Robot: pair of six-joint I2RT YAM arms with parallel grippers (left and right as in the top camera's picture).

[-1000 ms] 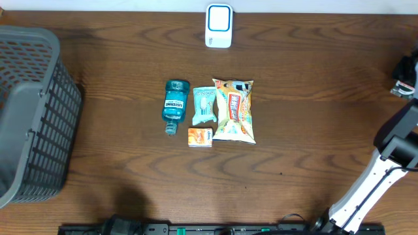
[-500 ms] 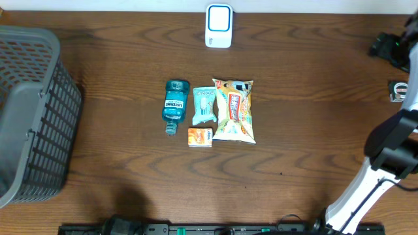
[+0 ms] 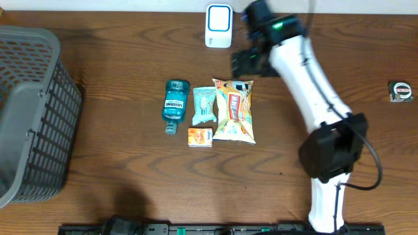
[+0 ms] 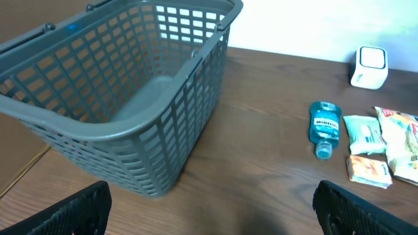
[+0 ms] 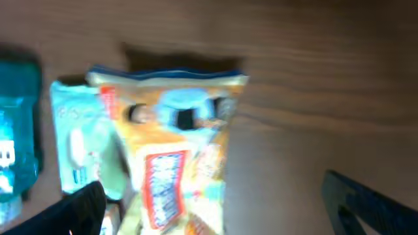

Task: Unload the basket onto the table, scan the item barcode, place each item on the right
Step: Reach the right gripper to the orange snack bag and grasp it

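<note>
Right gripper (image 3: 245, 62) hovers over the top end of the snack bag (image 3: 234, 111), fingers spread wide and holding nothing. The bag lies flat mid-table, the white scanner (image 3: 219, 26) beyond it. Alongside it are a pale green packet (image 3: 204, 104), a teal mouthwash bottle (image 3: 175, 104) and a small orange box (image 3: 200, 136). The bag's red label is too blurred to read. Left gripper (image 4: 212, 202) gapes wide and empty near the grey basket (image 4: 150, 156).

A dark wooden table (image 3: 117, 163) carries everything. A grey basket (image 3: 32, 111) stands at its 9 o'clock edge and a white scanner (image 3: 218, 26) at 12 o'clock. Near the middle lies a snack bag (image 3: 234, 112). A pale green packet (image 3: 204, 104) touches it at 9 o'clock, with a blue bottle (image 3: 175, 103) just beyond. A small orange box (image 3: 200, 136) sits at the bag's 8 o'clock. A small dark object (image 3: 400, 91) lies at the table's 3 o'clock edge.
</note>
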